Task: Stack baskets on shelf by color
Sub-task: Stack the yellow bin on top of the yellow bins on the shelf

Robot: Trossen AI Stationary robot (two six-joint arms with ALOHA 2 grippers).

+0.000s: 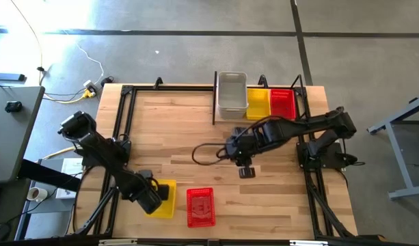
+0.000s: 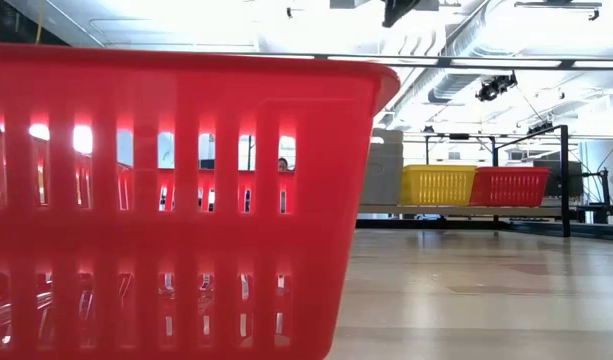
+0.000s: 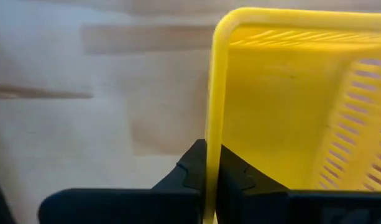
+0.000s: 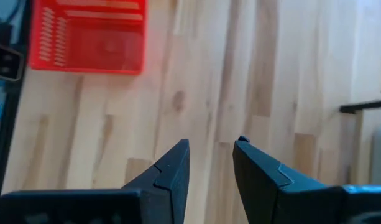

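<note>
Baskets are spread over the wooden table (image 1: 195,137). On the shelf (image 1: 260,87) at the far edge, a clear basket (image 1: 232,92), a yellow basket (image 1: 257,102) and a red basket (image 1: 283,104) are lined up side by side. Near the front edge, a second yellow basket (image 1: 165,198) is gripped at its rim by the left gripper (image 1: 152,199) — the wall is pinched between the clenched fingers (image 3: 190,168). Just beside it, a loose red basket (image 1: 200,206) is seen standing free. The right gripper (image 1: 246,171) is held above bare wood at mid-table, its fingers (image 4: 171,165) parted and grasping nothing.
</note>
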